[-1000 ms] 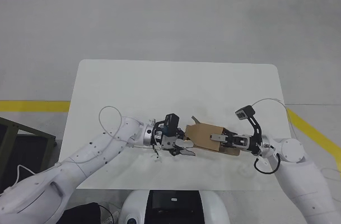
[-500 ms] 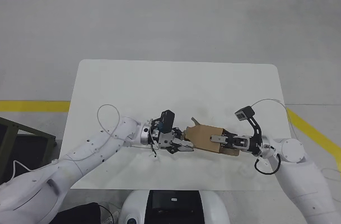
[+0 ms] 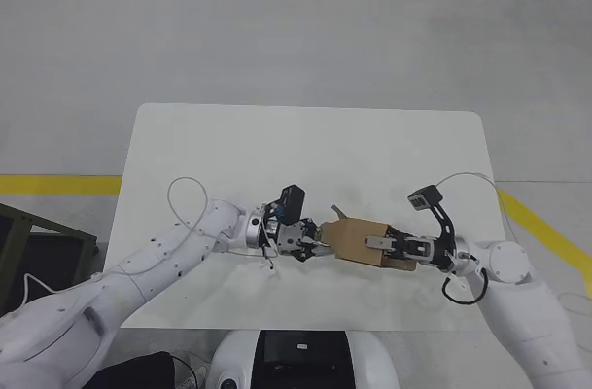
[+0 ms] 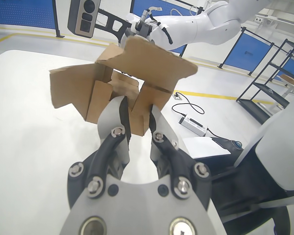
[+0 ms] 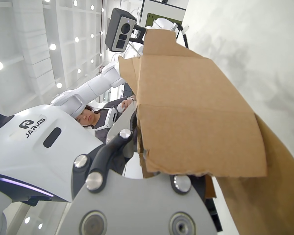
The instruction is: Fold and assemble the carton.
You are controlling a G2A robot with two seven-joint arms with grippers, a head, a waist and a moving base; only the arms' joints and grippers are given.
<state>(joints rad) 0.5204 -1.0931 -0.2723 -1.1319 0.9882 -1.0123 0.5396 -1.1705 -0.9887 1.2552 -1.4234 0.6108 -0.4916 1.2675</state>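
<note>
- Cardboard, partly folded: the carton (image 3: 359, 238) is held lengthways over the near-middle of the white table (image 3: 227, 146), between the two arms.
- At its open end we see the left gripper (image 3: 310, 245).
- From the left wrist view, the left gripper (image 4: 136, 105) is closing around a small end flap (image 4: 137, 121). There is still a gap between the pads.
- Same view, the carton (image 4: 147, 74) is open-ended. One wide flap juts out over the top, one side flap splays outward, and more inner flaps sit behind.
- At the opposite end the right gripper (image 3: 385, 241) is clamped on the carton.
- From the right wrist view, one finger (image 5: 120, 125) lies against the carton (image 5: 193, 113) wall. The other is hidden behind cardboard.
- The carton's underside does not touch the table.
- Off the table, a grey power brick (image 4: 192, 123) with a black cable lies on the floor.
</note>
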